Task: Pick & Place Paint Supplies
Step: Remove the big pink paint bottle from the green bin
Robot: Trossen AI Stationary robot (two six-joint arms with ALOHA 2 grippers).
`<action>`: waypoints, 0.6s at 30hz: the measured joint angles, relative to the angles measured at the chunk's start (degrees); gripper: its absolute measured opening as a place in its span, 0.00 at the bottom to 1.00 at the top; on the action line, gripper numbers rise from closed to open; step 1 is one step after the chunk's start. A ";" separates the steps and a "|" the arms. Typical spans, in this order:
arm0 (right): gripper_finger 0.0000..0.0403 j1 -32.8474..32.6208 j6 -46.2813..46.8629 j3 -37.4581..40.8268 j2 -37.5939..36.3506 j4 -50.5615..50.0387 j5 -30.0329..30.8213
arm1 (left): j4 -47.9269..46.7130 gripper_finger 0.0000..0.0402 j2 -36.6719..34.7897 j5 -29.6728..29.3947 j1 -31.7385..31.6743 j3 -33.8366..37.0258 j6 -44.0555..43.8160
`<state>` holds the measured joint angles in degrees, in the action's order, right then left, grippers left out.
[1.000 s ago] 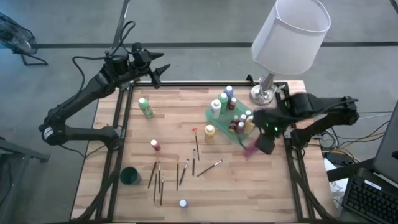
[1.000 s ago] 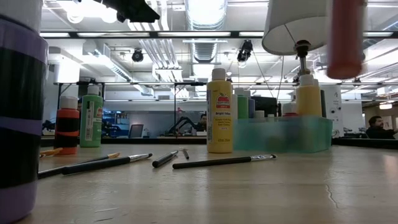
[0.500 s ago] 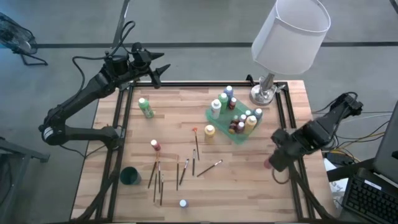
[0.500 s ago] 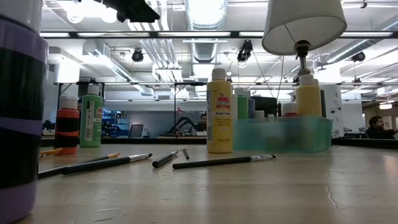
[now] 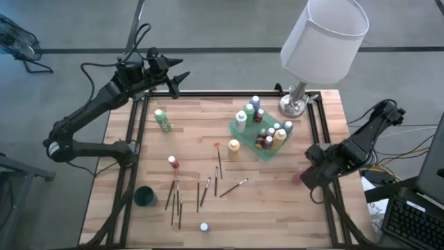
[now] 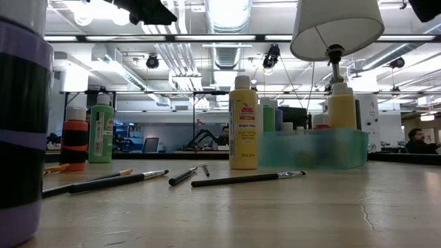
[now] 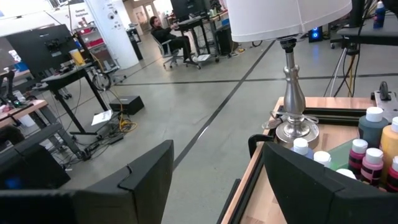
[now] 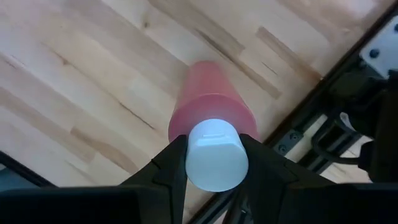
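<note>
My right gripper (image 8: 213,163) clamps a pink white-capped paint bottle (image 8: 210,117) near the table's right edge, my left gripper (image 5: 175,78) waits open off the far-left corner, and I judge most work remains: a cluster of bottles stands in the translucent green tray (image 5: 244,132), while thin wooden-handled brushes (image 5: 201,192) and several bottles are scattered on the wooden table (image 5: 187,118).

L dark two-finger gripper (image 5: 175,78) hangs at table's far-left corner, fingers (image 7: 146,177) spread; R dark two-finger gripper (image 8: 213,163) near right edge, fingers pinching a pink white-capped paint bottle (image 8: 208,118).

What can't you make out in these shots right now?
- Pink bottle, high view: mostly hidden under the right gripper.
- Bottles inside the green tray, low view: blurred by its translucent wall.
- Purple-banded bottle, low view: cut off by the edge.
</note>
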<state>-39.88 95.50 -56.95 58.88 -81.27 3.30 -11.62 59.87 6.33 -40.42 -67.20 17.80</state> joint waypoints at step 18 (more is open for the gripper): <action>0.36 0.02 4.29 3.29 -2.52 0.27 -0.76 | 0.00 0.63 -0.01 0.00 -0.02 0.00 0.00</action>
<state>-39.86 99.79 -53.66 56.36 -80.99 2.55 -11.62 59.86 6.33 -40.44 -67.20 17.80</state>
